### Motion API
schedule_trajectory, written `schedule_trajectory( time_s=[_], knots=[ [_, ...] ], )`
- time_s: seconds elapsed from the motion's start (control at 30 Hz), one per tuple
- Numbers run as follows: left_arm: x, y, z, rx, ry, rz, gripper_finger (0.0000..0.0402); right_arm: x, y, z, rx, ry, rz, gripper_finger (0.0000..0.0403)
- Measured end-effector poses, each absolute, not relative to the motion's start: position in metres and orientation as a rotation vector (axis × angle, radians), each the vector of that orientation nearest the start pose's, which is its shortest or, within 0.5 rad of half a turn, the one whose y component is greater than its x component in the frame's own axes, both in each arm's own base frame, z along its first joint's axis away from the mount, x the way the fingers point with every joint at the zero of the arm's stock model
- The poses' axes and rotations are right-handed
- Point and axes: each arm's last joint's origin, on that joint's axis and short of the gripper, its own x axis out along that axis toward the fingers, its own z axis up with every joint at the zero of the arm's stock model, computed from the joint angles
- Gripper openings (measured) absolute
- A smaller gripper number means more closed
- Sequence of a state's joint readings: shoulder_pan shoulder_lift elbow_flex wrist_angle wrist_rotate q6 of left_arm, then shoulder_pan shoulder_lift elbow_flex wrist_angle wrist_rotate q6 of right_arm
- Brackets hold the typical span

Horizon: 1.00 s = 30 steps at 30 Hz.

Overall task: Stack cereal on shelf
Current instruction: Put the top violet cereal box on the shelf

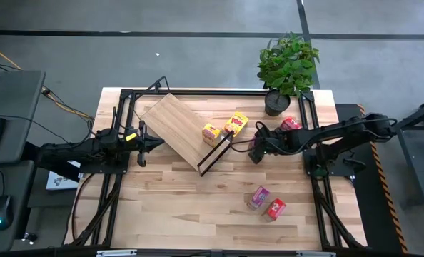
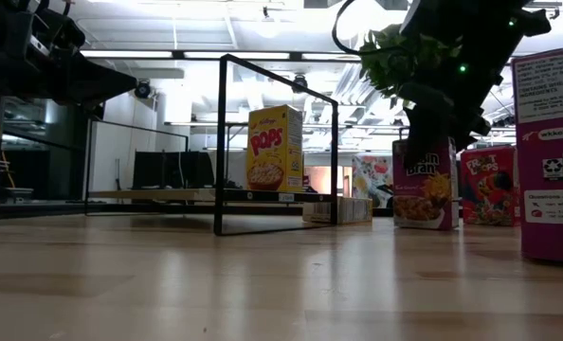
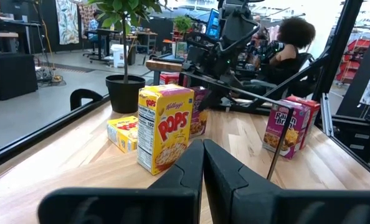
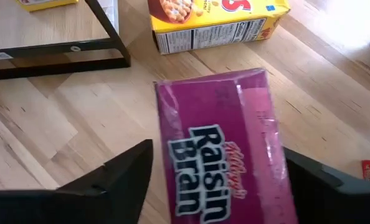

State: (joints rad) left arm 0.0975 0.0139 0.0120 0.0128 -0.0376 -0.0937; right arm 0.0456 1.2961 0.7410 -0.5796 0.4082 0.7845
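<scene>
Glossy printed-card cereal boxes (image 4: 225,143) — matt wood shelf (image 1: 176,125), thin black metal frame (image 2: 277,142).

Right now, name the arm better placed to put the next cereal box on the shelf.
Right. The right gripper already has its open fingers on either side of the Raisin Bran box, close beside the shelf's wire-frame end. The left gripper is shut at the shelf's far side, holding nothing.

Grey floor (image 1: 198,57), perhaps workshop desks (image 3: 10,68) behind

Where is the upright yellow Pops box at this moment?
In the high view the yellow Pops box stands at the wire-frame end of the shelf, left of the lying yellow box.
</scene>
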Motion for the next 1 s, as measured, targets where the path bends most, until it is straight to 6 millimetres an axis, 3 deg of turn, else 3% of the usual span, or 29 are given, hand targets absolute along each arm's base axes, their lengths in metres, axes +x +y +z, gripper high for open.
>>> schedule_trajectory(
  time_s=[0.3, 0.6, 0.73, 0.83, 1.0],
  knots=[
    [0.097, 0.011, 0.168, -0.093, -0.017, 0.135, 0.0003, 0.229, 0.000, 0.196, 0.451, 0.928, -0.709, 0.0192],
    [0.097, 0.011, 0.168, -0.094, -0.017, 0.135, 0.0003, 0.236, 0.001, 0.224, 0.461, 0.955, -0.660, 0.0143],
    [0.097, 0.011, 0.168, -0.094, -0.017, 0.135, 0.0003, 0.243, 0.006, 0.259, 0.504, 0.990, -0.527, 0.0139],
    [0.097, 0.011, 0.168, -0.093, -0.017, 0.135, 0.0003, 0.247, 0.013, 0.297, 0.499, 0.979, -0.415, 0.0138],
    [0.097, 0.011, 0.168, -0.094, -0.017, 0.135, 0.0003, 0.258, 0.026, 0.361, 0.392, 0.734, -0.251, 0.0138]
  ],
)
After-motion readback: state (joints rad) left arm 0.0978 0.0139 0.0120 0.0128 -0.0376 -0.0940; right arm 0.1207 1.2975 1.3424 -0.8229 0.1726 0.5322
